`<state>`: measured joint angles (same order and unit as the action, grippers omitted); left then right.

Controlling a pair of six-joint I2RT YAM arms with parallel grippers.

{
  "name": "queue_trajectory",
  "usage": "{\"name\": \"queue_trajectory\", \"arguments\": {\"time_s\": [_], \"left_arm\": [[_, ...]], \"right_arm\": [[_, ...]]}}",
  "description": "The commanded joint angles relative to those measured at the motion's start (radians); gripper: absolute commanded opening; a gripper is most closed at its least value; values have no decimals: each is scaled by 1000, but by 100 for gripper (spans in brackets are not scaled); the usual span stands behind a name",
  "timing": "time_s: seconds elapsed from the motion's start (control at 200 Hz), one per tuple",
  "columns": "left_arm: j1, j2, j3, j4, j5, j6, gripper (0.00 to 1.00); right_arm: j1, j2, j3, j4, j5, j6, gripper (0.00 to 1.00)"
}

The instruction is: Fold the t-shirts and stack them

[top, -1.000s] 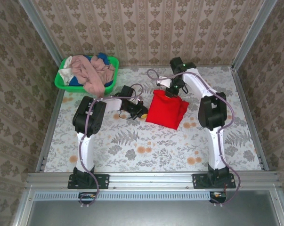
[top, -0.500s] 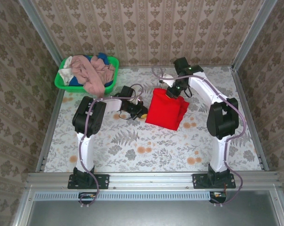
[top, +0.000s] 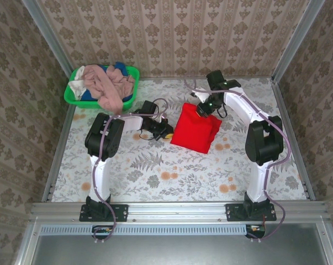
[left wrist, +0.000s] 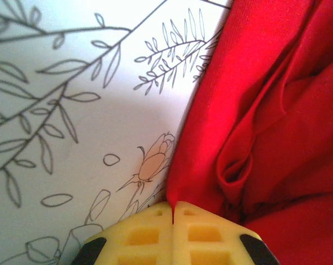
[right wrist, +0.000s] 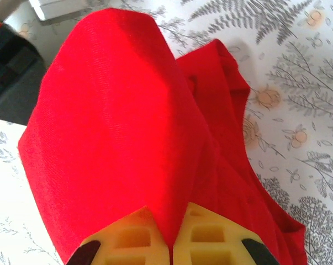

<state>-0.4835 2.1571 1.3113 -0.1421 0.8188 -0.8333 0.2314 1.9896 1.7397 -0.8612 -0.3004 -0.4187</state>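
From above, the red t-shirt (top: 195,130) lies loosely folded near the middle of the desk (top: 155,176). The left arm (top: 104,138) bends sharply at its elbow and reaches sideways, the left fingers (top: 167,131) low at the shirt's left edge. The right arm (top: 263,144) arches over the far side, the right fingers (top: 202,110) pointing down onto the shirt's far edge. A green basket (top: 70,98) in the far left corner holds pink, blue and white t-shirts (top: 108,83). Left wrist view: the yellow left fingers (left wrist: 149,229) are clamped on a thin edge of the red t-shirt (left wrist: 276,110). Right wrist view: the right fingers (right wrist: 210,234) pinch a raised fold of the red t-shirt (right wrist: 116,110).
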Motion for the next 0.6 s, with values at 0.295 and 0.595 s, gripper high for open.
{"name": "queue_trajectory", "arguments": {"time_s": [0.295, 0.595], "left_arm": [[-21, 82, -45, -47, -170, 20, 0], [-27, -73, -73, -8, -215, 34, 12]], "right_arm": [[-71, 165, 83, -8, 86, -5, 26], [-63, -178, -209, 353, 135, 117, 94]]}}
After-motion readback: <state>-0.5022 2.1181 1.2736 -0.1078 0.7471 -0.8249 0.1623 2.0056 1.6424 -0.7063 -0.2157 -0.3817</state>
